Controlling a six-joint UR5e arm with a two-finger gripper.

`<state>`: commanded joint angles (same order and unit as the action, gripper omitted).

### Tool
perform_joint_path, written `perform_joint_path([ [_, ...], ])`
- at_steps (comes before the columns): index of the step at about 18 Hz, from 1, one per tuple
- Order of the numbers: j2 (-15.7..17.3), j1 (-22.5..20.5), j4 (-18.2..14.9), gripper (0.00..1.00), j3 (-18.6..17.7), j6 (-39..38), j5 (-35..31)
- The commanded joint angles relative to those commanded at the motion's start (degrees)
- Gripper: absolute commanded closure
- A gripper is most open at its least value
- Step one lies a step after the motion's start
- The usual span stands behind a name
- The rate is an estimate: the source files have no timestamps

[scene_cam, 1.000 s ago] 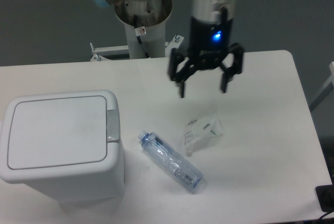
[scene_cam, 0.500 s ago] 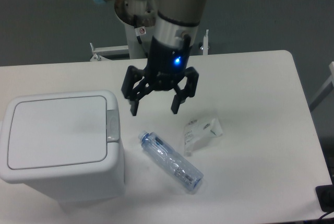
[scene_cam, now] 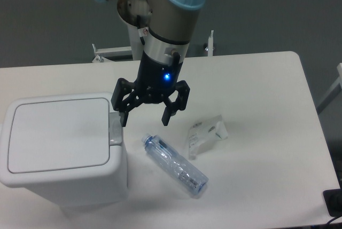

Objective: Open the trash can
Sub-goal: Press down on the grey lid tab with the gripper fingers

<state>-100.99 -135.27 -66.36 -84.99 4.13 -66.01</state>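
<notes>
So the big boxy white plastic trash can [scene_cam: 64,151] is sitting at the lower left of the frame on the white table [scene_cam: 267,133], flat lid still shut, with the small grey push-button [scene_cam: 115,128] on the rim along its right edge. The black two-finger hand [scene_cam: 145,120] is hanging just right of that button, left fingertip [scene_cam: 124,119] right beside the button's upper end, though I can't tell if it's actually touching. Its fingers are spread wide apart and gripping nothing. A blue light is glowing on the hand's black body, and the arm above it is grey with light-blue joint caps, coming down from the top centre.

Lower centre, a clear plastic bottle [scene_cam: 175,165] with blue bits inside is lying on its side, slanting from its cap near the can down toward the lower right. Just to the upper right of it, a crumpled clear plastic wrapper [scene_cam: 206,133] is lying flat on the table. There's some dark print and a green mark on it, but it's way too small to read. No brand is readable anywhere.
</notes>
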Motion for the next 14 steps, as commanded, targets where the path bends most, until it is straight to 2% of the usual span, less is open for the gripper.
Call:
perform_joint_path([
  [14,-0.7,0.53,0.09,0.0,-0.18,0.35,-0.09],
])
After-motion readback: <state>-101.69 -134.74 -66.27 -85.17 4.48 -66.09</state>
